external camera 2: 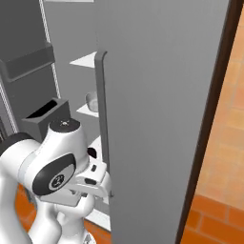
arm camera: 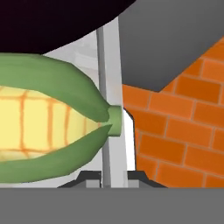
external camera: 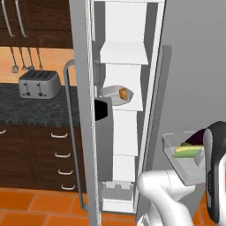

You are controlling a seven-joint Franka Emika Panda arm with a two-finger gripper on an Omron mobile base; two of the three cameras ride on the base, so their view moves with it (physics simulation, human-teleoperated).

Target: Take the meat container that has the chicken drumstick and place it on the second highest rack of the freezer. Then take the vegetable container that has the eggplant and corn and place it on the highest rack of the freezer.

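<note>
My tool (arm camera: 106, 177) is pinched on the thin rim of the vegetable container (external camera: 185, 165), a clear rigid tray carried low beside the closed right-hand door (external camera: 194, 79) of the freezer, with the corn (external camera: 189, 151) and the dark eggplant (external camera: 197, 137) riding loose inside. It looks light but awkward: a hard, smooth wall that could slip between the fingers, and a load that would roll if the tray tipped, so I judge the rim a fair place to hold only while the tray stays level — a bite deeper down the wall would be safer. In the hand view the corn's green husk presses close to the lens, the container's edge standing straight up between my fingertips with orange brick floor beyond. My arm is folded tight, elbow high and wrist turned down at the lower right of the left base view, the hand tucked close to the door. The meat container (external camera: 115, 94) with the chicken drumstick (external camera: 123, 93) already sits on a freezer rack (external camera: 126, 106) — the second from the top, as far as this narrow gap lets me count.
</note>
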